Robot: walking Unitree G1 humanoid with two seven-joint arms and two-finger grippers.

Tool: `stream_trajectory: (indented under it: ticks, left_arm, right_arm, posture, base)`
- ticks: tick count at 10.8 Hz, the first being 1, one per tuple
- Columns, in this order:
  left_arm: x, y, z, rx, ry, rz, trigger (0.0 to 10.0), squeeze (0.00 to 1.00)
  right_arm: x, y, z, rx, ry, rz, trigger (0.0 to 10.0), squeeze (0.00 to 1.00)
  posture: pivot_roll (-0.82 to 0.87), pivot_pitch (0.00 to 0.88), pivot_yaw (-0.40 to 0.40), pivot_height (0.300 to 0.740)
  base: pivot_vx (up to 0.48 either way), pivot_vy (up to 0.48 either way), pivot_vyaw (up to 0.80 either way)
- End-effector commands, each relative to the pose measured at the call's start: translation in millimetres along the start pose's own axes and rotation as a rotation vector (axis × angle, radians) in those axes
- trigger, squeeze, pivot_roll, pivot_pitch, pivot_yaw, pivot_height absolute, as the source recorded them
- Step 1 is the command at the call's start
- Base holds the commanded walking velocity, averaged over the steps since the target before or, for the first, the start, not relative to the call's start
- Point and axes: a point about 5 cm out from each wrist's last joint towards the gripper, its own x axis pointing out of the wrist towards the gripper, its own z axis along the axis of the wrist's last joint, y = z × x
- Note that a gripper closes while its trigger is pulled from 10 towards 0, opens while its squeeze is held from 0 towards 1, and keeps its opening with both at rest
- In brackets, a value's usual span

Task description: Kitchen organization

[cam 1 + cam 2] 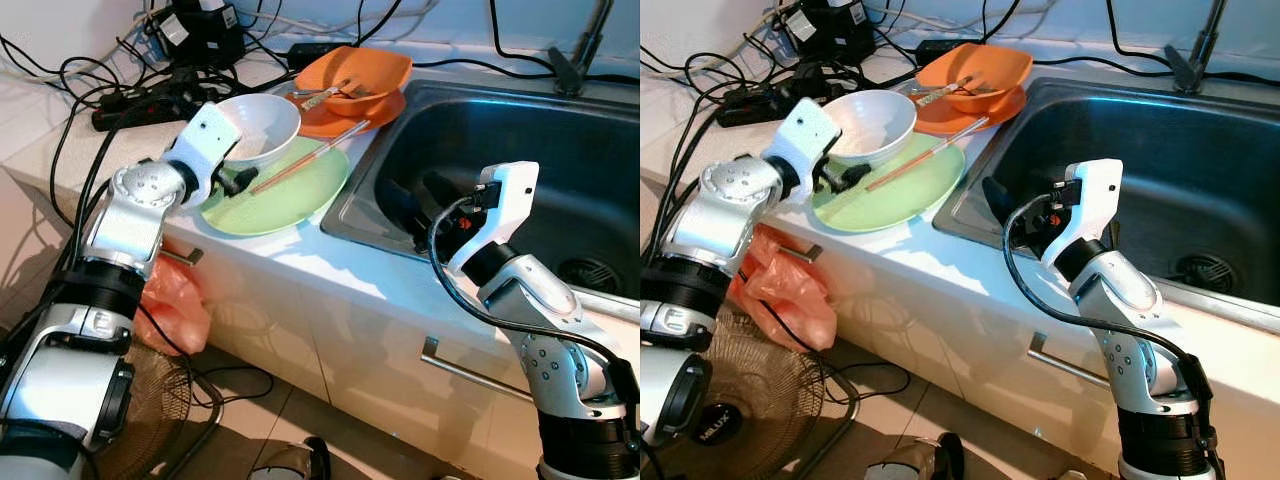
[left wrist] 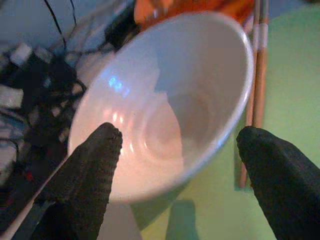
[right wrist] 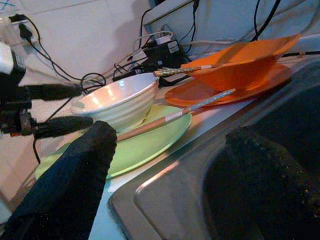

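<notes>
1. A round white ceramic bowl sits on a pale green plate, left of the steel sink.
2. The left gripper is spread wide, one finger either side of the bowl's rim, holding nothing.
3. The right gripper hovers spread apart at the sink's edge, empty.
4. Wooden chopsticks lie beside the bowl.
</notes>
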Motion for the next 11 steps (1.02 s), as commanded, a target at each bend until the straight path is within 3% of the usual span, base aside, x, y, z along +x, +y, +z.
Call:
stream_trajectory:
  ticks: [1, 3, 5, 8, 11]
  left_arm:
    - [0.5, 3.4, 21.6, 0.013, -0.115, 0.027, 10.0, 0.00]
    - [0.2, -3.7, 37.6, 0.021, -0.255, 0.050, 10.0, 0.00]
    - [1.6, -25.9, 43.4, -0.014, -0.349, -0.008, 10.0, 0.00]
    - [5.6, -51.5, 41.9, -0.065, -0.381, -0.096, 10.0, 0.00]
    - [8.8, -60.2, 20.9, -0.141, -0.289, -0.160, 10.0, 0.00]
  right_arm:
    - [0.3, 3.5, 0.9, -0.008, -0.007, 0.009, 10.0, 0.00]
    - [0.3, 3.5, 0.4, -0.006, -0.006, 0.009, 10.0, 0.00]
    - [0.5, 3.2, 0.1, -0.006, -0.004, 0.007, 10.0, 0.00]
    - [0.2, 2.0, 0.2, -0.009, -0.003, 0.004, 10.0, 0.00]
    - [0.5, 2.8, 0.3, -0.010, -0.001, 0.008, 10.0, 0.00]
  posture:
    - [0.08, 0.094, 0.163, 0.740]
    - [0.09, 0.098, 0.164, 0.740]
    - [0.08, 0.098, 0.163, 0.740]
    - [0.08, 0.097, 0.162, 0.740]
    - [0.08, 0.099, 0.160, 0.740]
  base:
    - [0.000, 0.000, 0.00]
    - [0.000, 0.000, 0.00]
    - [0.000, 0.000, 0.00]
    - [0.000, 0.000, 0.00]
    - [0.000, 0.000, 0.00]
